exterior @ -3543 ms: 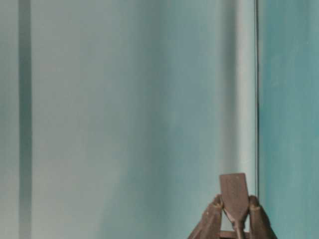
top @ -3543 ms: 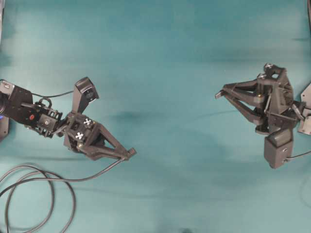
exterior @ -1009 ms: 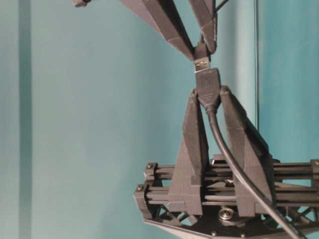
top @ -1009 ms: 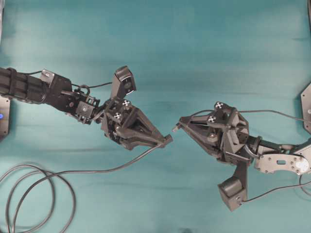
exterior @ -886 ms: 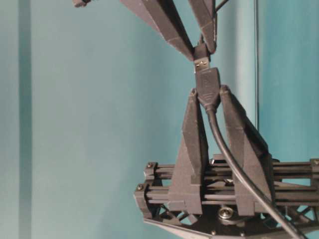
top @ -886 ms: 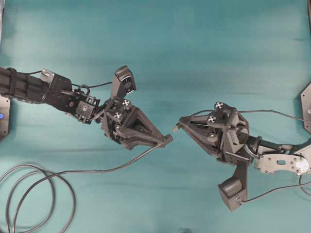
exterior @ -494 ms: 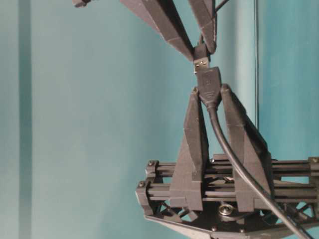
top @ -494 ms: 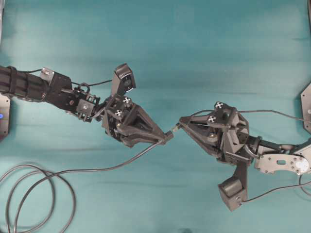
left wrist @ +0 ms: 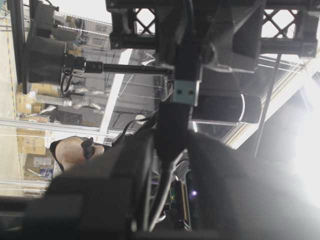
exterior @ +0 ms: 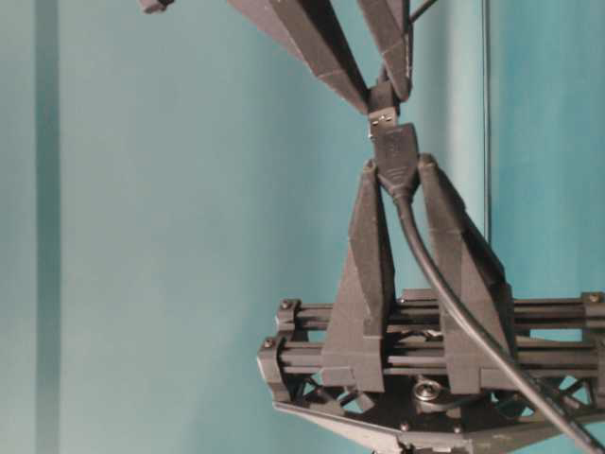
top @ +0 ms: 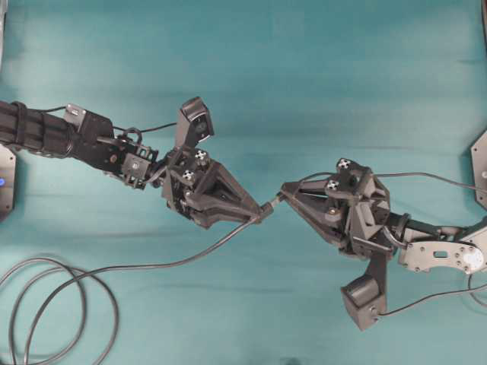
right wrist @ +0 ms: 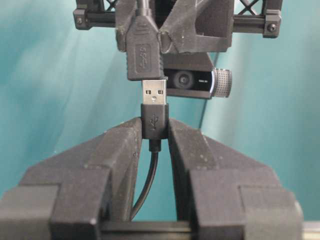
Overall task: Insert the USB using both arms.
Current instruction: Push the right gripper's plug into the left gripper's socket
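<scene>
I see both arms meeting mid-table over the green table cover (top: 319, 76). The left gripper (top: 262, 212) reaches in from nine o'clock, its fingers clamped on the socket (right wrist: 145, 56) that ends the grey cable (top: 137, 268); that cable trails away toward seven o'clock into loose loops. The right gripper (top: 280, 195) comes from four o'clock, its fingers clamped on the dark body of the USB plug (right wrist: 154, 110).

In the right wrist view the plug stands upright between the fingers, its silvery tip pointing to twelve o'clock, straight at the socket mouth. The tip's end sits at the mouth; I cannot tell whether it has entered. From overhead, the plug's long axis runs roughly from two o'clock to eight o'clock, in line with the socket.

My judgement: the plug is light and rigid, its thin cable limp, its smooth plastic body liable to pivot if pushed off-axis. The present hold on the moulded body, behind the metal, suits; the tip must stay bare.
</scene>
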